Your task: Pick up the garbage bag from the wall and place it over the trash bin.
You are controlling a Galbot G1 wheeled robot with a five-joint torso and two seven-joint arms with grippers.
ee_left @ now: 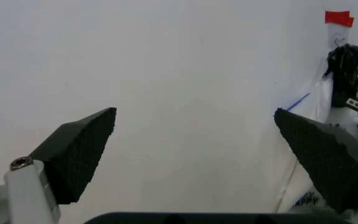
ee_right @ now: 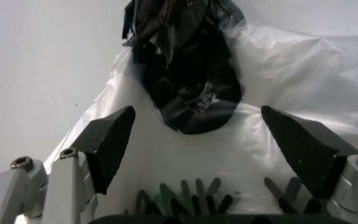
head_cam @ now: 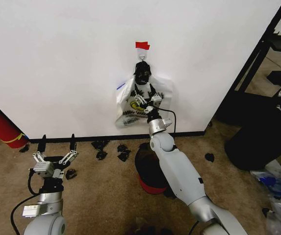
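The garbage bag (head_cam: 136,105) hangs from a hook on the white wall (head_cam: 57,63), just under a piece of red tape (head_cam: 141,45). It is see-through plastic with a yellow mark and a dark bunched part (ee_right: 191,79) at its top. My right gripper (head_cam: 147,101) is raised against the bag's front and stands open. Its fingers (ee_right: 110,144) flank the dark bunch without closing on it. The trash bin (head_cam: 146,171), black with a red base, stands on the floor below the bag, partly hidden by my right arm. My left gripper (head_cam: 55,157) hangs open low on the left, facing the wall (ee_left: 185,70).
A red cylinder (head_cam: 0,125) leans at the far left. Black scraps (head_cam: 112,149) lie along the baseboard. At the right stand a black shelf frame (head_cam: 258,54) and a large black bulk (head_cam: 263,137). Loose plastic bags (head_cam: 277,188) lie on the carpet at the lower right.
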